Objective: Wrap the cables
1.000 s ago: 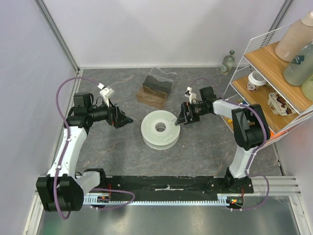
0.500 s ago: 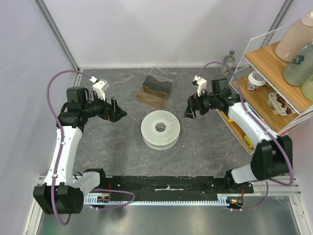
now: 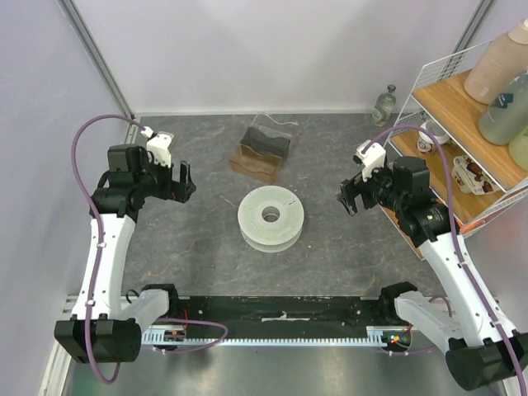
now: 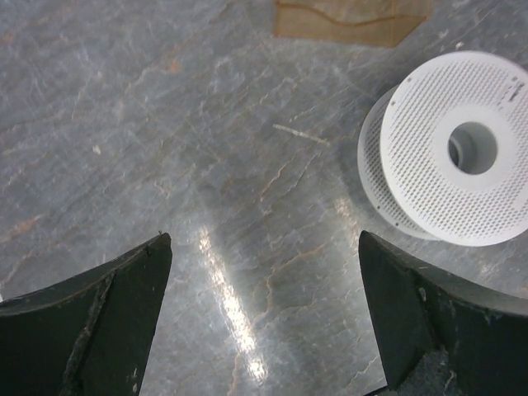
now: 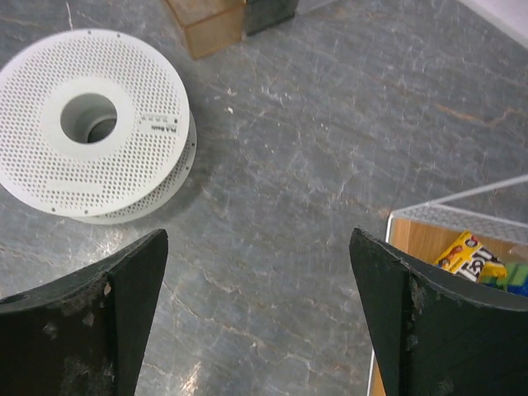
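Observation:
A white perforated spool (image 3: 271, 219) lies flat in the middle of the grey table. It also shows in the left wrist view (image 4: 429, 173) and in the right wrist view (image 5: 49, 177). My left gripper (image 3: 186, 183) is open and empty, well to the left of the spool, over bare table (image 4: 262, 239). My right gripper (image 3: 347, 198) is open and empty, to the right of the spool, over bare table (image 5: 257, 235). A thin white cable shows on the table behind the box; a short pale streak (image 4: 301, 134) lies on the table left of the spool.
A brown and clear box (image 3: 260, 150) stands behind the spool. A wire shelf (image 3: 462, 124) with bottles and packets stands at the right, its corner close to my right gripper (image 5: 462, 247). A small bottle (image 3: 384, 106) stands at the back right.
Both grippers have drawn back from the spool: the left one to the left and slightly back, the right one to the right toward the shelf. The spool has not moved.

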Controlling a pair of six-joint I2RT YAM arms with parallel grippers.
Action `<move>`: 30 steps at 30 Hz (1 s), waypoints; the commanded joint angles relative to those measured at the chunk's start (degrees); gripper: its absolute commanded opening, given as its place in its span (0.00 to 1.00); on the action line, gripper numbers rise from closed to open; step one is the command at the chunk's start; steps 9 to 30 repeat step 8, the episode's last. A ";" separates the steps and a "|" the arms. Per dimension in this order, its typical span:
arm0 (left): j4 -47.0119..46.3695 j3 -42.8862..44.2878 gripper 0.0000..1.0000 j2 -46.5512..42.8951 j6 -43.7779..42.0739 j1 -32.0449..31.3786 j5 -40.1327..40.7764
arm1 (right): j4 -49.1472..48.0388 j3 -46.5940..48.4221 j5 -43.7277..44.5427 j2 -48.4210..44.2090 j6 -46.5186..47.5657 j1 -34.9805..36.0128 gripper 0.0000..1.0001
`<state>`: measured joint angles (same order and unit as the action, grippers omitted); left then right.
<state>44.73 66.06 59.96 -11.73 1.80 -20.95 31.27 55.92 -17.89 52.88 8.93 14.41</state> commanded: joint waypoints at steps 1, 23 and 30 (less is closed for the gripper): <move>0.71 -3.39 0.99 -3.36 -2.16 0.04 3.89 | -0.42 -3.10 2.60 -2.95 -1.36 0.00 0.98; 1.68 -2.96 0.99 -7.66 -3.39 0.04 4.78 | 0.54 -0.91 0.75 -4.98 -2.86 0.00 0.98; 1.68 -2.96 0.99 -7.66 -3.39 0.04 4.78 | 0.54 -0.91 0.75 -4.98 -2.86 0.00 0.98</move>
